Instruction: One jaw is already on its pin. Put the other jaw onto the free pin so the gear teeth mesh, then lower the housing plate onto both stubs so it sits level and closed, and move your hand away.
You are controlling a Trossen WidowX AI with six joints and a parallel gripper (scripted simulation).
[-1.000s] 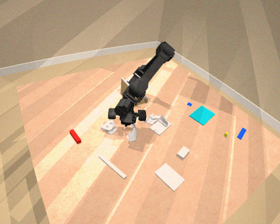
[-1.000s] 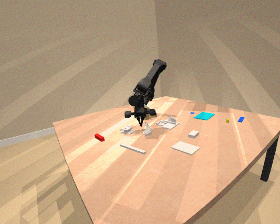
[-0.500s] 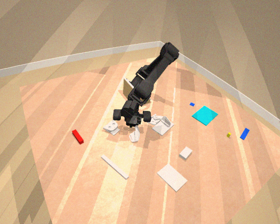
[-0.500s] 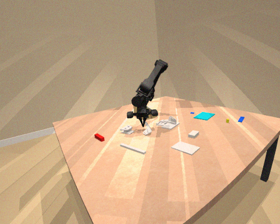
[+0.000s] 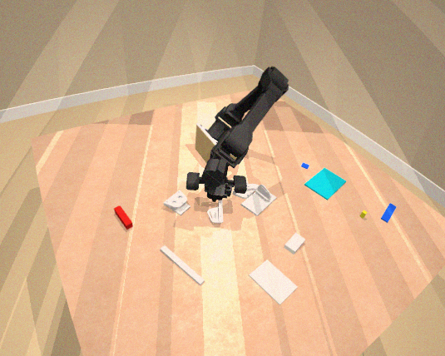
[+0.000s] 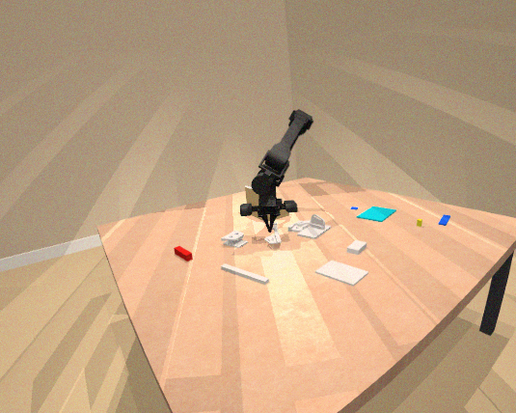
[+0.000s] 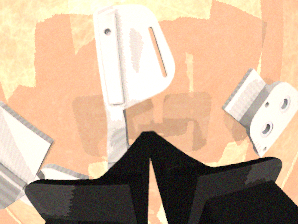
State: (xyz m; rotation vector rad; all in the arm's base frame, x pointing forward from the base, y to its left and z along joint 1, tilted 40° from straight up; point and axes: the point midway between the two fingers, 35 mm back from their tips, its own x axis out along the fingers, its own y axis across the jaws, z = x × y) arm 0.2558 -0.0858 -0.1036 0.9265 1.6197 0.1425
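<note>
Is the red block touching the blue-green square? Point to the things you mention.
No, the red block [image 5: 123, 217] [image 6: 183, 253] lies far across the table from the blue-green square [image 5: 325, 183] [image 6: 377, 213].

- I can read no text, labels or brand names on anything in my top, exterior or wrist views.
- I can make out no numbers or signs either, whether on the parts, the table or the arm.
</note>
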